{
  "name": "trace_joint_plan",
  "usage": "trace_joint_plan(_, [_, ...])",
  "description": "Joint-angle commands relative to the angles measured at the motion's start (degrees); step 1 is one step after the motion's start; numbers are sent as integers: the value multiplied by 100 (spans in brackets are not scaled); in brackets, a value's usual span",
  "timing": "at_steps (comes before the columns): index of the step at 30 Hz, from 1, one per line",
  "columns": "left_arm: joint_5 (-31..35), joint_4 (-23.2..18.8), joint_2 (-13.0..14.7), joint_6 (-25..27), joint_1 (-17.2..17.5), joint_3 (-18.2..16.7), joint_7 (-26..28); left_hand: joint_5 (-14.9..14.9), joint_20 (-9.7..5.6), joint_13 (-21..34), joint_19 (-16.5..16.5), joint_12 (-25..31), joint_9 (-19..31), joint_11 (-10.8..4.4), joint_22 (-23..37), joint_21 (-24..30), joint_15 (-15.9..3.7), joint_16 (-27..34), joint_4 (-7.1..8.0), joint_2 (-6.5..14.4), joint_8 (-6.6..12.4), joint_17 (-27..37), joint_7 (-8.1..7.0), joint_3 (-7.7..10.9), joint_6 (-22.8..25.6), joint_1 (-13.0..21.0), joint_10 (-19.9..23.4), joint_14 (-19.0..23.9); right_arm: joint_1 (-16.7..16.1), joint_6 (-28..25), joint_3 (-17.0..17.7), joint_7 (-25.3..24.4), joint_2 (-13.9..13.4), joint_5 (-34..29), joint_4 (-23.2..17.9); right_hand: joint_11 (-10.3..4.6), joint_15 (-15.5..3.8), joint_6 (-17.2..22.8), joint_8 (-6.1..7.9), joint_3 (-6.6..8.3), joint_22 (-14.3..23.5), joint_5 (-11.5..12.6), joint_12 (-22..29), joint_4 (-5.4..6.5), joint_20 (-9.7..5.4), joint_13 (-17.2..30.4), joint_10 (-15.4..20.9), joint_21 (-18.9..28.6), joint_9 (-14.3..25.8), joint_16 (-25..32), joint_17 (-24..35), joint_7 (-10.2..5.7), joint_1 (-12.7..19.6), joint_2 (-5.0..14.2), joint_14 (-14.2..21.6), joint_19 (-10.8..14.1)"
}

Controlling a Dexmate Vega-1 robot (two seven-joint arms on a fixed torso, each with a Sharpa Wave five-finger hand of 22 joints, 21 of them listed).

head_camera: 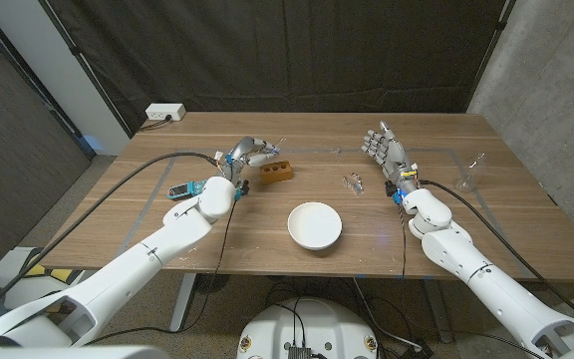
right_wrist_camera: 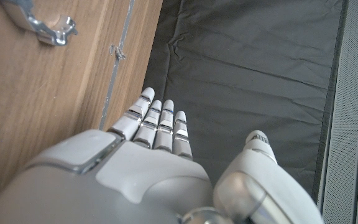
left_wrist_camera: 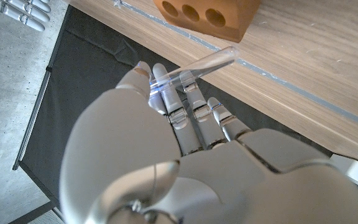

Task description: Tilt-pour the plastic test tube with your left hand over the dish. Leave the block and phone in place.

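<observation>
Left robot hand pinching test tube, long axis toward wooden block, right robot hand fingers apart, holding nothing

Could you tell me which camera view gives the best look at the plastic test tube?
The left wrist view: the clear test tube lies pinched in the left hand, near the wooden block. The head view shows only a faint sliver of it. In the right wrist view I cannot make it out.

A wooden table stands before a black curtain that hangs across the back, with a grey concrete wall at one side, grey floor beneath, and a white power strip at its far corner.
</observation>
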Motion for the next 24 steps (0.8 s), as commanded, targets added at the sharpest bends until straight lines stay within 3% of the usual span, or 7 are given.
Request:
trace_joint_plan(1, [-93,18,-16,-97,-21,-24,-59,-5,-319,24,-14,29,27,-214,10,13,-647,3,45,-25,34,13,23,69,54,24,235,-25,43,-28,-1,16,-6,-3,16,7,-24,62,24,-27,21,-30,29,-15,-22,18,29,-18,11,-9,27,-19,14,46,41,56])
trace_joint_plan(19, [-572,292,-97,-625,25,-119,-308,1,-306,-9,-23,-16,126,-313,12,14,-658,1,57,-56,137,17,-111,88,90,29,219,-74,-20,-42,1,-31,-32,-21,-64,12,-24,65,25,-35,22,-31,26,-16,-10,18,24,-26,11,-11,27,-25,13,45,38,50])
trace_joint_plan(24, [-595,338,-108,-663,52,-119,-295,4,-299,-4,-35,-20,162,-320,13,12,-650,10,66,-59,194,21,-21,94,131,27,217,-78,-51,-59,6,-61,-47,-28,-97,14,-21,70,27,-37,22,-31,27,-17,-11,18,27,-27,11,-8,27,-33,12,45,43,47])
